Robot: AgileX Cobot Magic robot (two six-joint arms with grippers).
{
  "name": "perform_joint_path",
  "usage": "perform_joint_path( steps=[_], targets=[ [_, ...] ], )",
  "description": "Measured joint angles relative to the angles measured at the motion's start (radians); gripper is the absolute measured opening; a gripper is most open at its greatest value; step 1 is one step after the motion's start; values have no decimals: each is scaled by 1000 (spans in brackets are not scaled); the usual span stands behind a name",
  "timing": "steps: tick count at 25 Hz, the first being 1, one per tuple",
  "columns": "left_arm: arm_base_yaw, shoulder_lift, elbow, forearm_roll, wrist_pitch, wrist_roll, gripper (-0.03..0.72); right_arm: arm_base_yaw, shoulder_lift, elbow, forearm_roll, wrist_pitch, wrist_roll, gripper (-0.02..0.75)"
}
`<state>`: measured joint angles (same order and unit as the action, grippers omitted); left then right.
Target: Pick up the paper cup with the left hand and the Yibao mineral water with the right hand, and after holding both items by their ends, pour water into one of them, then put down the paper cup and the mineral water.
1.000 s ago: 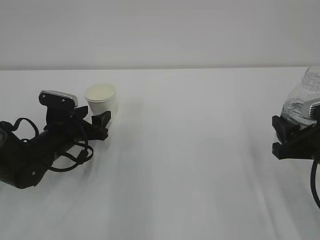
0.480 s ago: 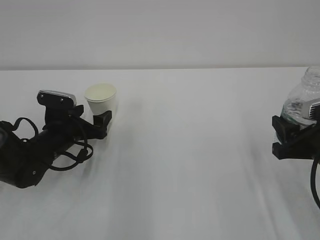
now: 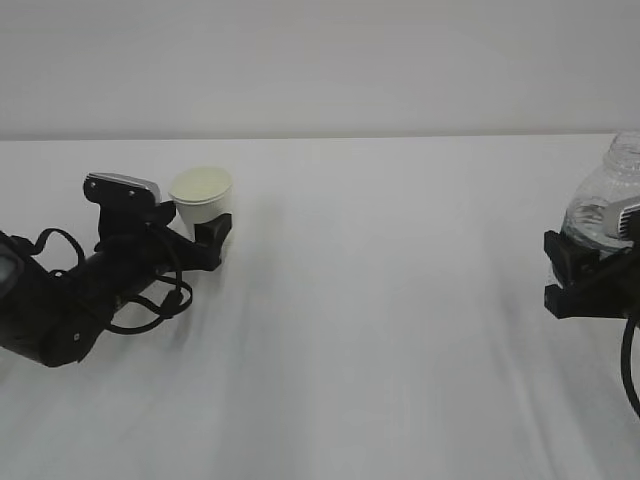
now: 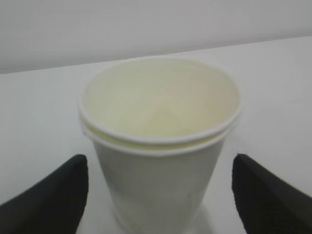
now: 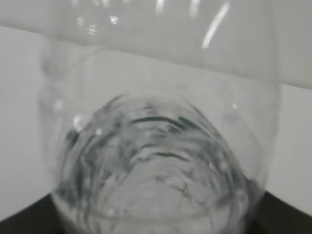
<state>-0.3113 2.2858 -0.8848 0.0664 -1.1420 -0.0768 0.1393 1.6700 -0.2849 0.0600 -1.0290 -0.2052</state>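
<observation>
Nearest, the left hand (image 3: 205,232) lies low on the white desk (image 3: 380,330), its fingers (image 4: 46,195) spread wide on either side of the paper cup (image 4: 158,141) with a clear gap on both sides. That cup stands upright on the desk (cream inside, apparently doubled at the rim). Farther right, at the edge of the exterior view, the right hand (image 3: 580,280) has its fingers closed around the lower part of the Yibao mineral water (image 3: 605,195), which is upright; whether the bottle rests on the desk I cannot tell.
</observation>
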Motion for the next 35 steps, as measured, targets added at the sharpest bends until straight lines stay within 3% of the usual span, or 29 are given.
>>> perform_joint_path(
  steps=[35],
  targets=[
    [0, 67, -110, 20, 0, -33, 687, 0, 0, 0, 0, -2, 0, 451]
  ],
)
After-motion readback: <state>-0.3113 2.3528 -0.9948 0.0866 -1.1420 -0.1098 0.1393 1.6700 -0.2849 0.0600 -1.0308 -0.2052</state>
